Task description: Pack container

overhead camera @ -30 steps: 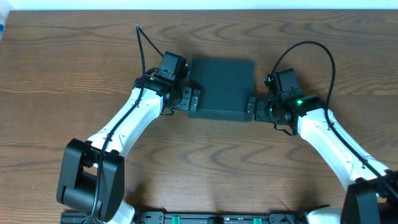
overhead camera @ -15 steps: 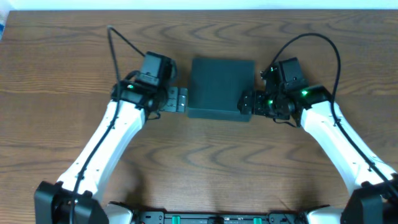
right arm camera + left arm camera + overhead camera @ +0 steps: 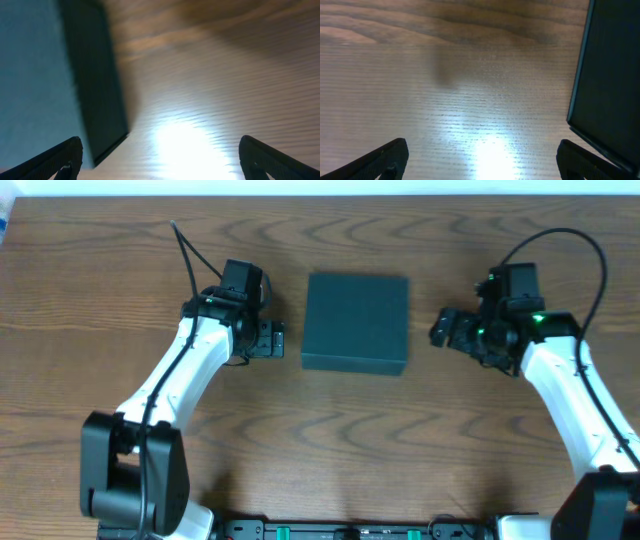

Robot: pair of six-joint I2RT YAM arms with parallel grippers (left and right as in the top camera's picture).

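The container [image 3: 356,321] is a dark green-black square box, lid shut, lying flat in the middle of the wooden table. My left gripper [image 3: 277,339] is open and empty, a short way left of the box. In the left wrist view its fingers [image 3: 480,160] frame bare wood, with the box's side [image 3: 607,80] at the right edge. My right gripper [image 3: 441,330] is open and empty, a short way right of the box. In the right wrist view its fingers [image 3: 160,160] frame bare wood, with the box [image 3: 60,75] at the left.
The wooden table [image 3: 340,440] runs out on all sides of the box. A pale strip [image 3: 320,188] lies along the table's far edge. The arm bases stand at the front edge.
Both grippers have drawn away from the box's sides, the left one to the left and the right one to the right. The box has stayed in place.
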